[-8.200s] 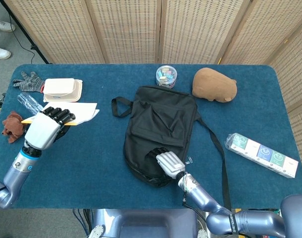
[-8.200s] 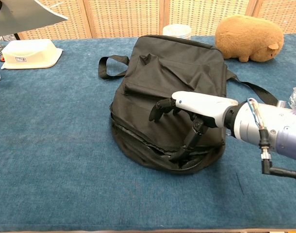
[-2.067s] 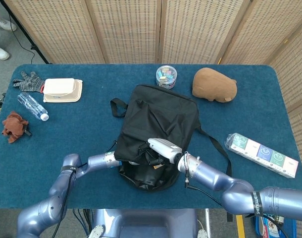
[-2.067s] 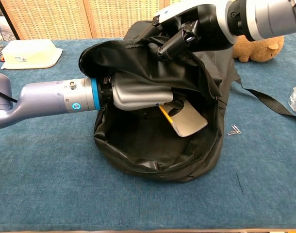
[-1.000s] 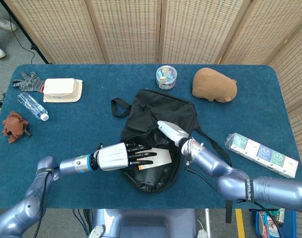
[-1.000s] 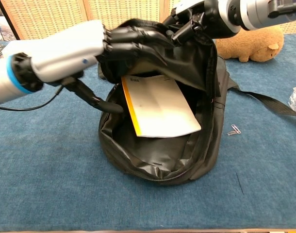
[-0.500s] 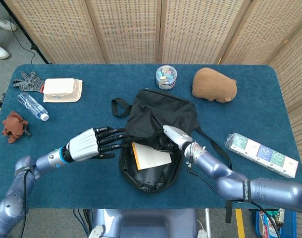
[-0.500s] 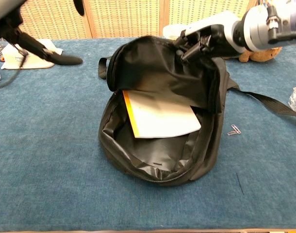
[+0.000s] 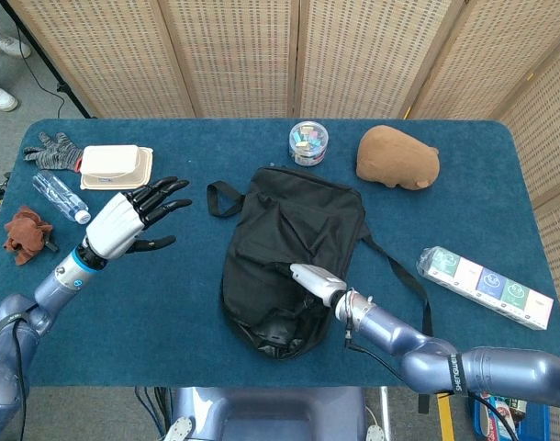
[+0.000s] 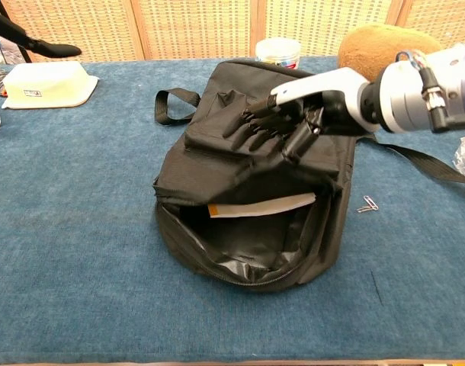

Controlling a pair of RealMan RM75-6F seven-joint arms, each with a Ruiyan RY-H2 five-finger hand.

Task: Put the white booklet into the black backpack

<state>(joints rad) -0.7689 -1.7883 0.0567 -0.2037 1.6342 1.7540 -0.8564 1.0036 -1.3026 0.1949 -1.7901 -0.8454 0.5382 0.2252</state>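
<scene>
The black backpack [image 9: 294, 243] lies flat in the middle of the blue table, its mouth [image 10: 240, 252] toward me. The white booklet [image 10: 261, 205] with an orange spine sits inside; only its lower edge shows under the top flap in the chest view, and it is hidden in the head view. My right hand [image 10: 287, 122] is above the lowered flap with its fingers apart, also seen in the head view as my right hand [image 9: 314, 279]. My left hand [image 9: 130, 220] hovers empty to the left of the backpack, fingers spread; in the chest view only one fingertip [image 10: 43, 47] shows.
A white food box [image 9: 116, 166], grey gloves [image 9: 50, 150], a plastic bottle [image 9: 61, 197] and a brown cloth [image 9: 25, 234] lie at the left. A clear jar [image 9: 308, 141] and brown plush animal [image 9: 397, 156] stand behind. A long packet [image 9: 485, 287] and paper clip [image 10: 367, 204] lie right.
My left hand has let go of the booklet inside the backpack and pulled out, back to the left. My right hand has lowered the flap, which now covers most of the booklet.
</scene>
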